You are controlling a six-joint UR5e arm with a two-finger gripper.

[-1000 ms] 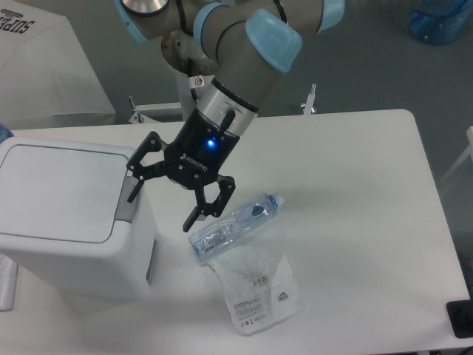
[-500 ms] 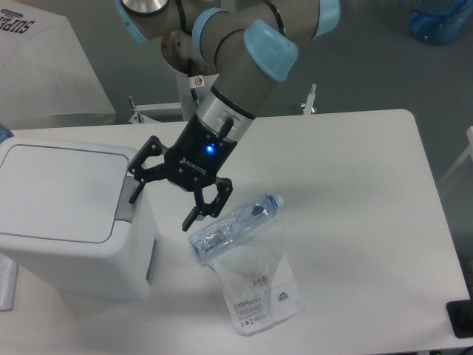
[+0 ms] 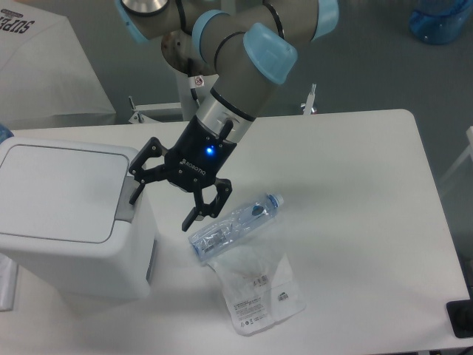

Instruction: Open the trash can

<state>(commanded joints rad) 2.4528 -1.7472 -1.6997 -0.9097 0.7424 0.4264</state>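
Note:
The trash can (image 3: pixel 70 222) is a large white boxy bin at the left of the table, its flat lid down. A grey latch button (image 3: pixel 126 210) sits on its right edge. My gripper (image 3: pixel 161 209) hangs open just right of the bin. One fingertip (image 3: pixel 135 194) is at the lid's right edge, right by the grey button; the other fingertip (image 3: pixel 189 221) points down toward the table. Nothing is held between the fingers.
A crushed clear plastic bottle (image 3: pixel 233 224) with a blue cap lies on the table right of the gripper, just behind a clear plastic bag (image 3: pixel 259 292). A dark object (image 3: pixel 462 318) sits at the table's front right corner.
The gripper has drifted slightly left and down, keeping its fingers spread. The bin lid stays down.

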